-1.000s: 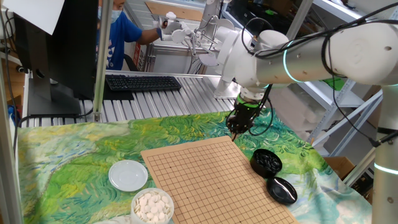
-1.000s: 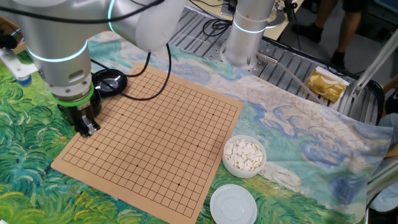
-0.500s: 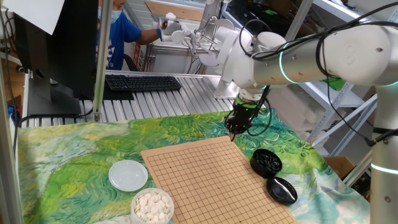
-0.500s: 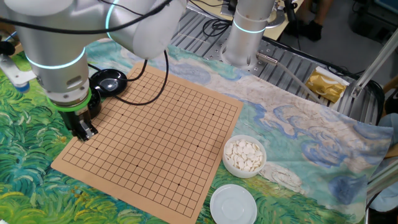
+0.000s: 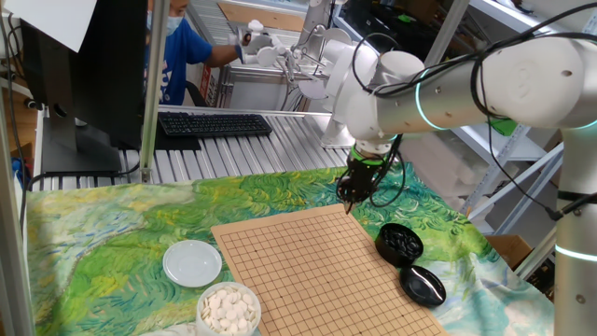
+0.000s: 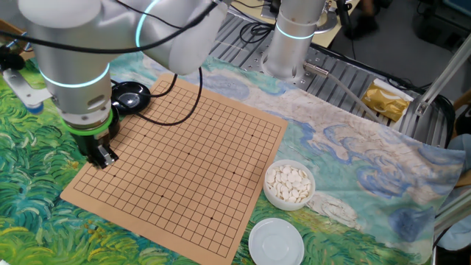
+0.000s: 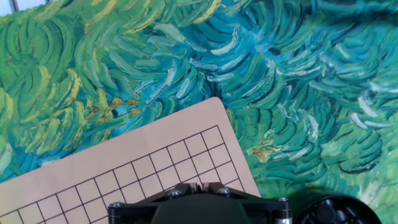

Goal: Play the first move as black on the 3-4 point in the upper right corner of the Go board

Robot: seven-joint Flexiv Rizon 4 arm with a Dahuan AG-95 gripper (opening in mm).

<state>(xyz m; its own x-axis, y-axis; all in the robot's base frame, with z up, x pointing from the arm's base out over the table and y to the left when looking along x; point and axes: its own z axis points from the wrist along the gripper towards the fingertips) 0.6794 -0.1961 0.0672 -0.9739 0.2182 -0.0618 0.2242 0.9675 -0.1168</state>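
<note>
Compared with a second ago, our arm has barely moved, and in one fixed view the fingers (image 5: 350, 199) still hang at the far corner of the Go board. In the other fixed view the fingers (image 6: 102, 156) sit low over the board's left edge, near the corner closest to the black bowl (image 6: 129, 96).

They're closed, but we can't tell whether a black stone is pinched between them; the tips are too small and dark. The bowl of black stones (image 5: 399, 242) sits beside the board with its lid (image 5: 423, 284) just next to it, both on the painted cloth (image 6: 44, 213) covering the counter.

The hand view shows the board's corner (image 7: 211, 115) with bare grid lines and cloth all around it. No stone lies on the grid anywhere. The white stones (image 6: 288, 183) and their lid (image 6: 276, 241) sit off the opposite edge, well apart from the arm.
</note>
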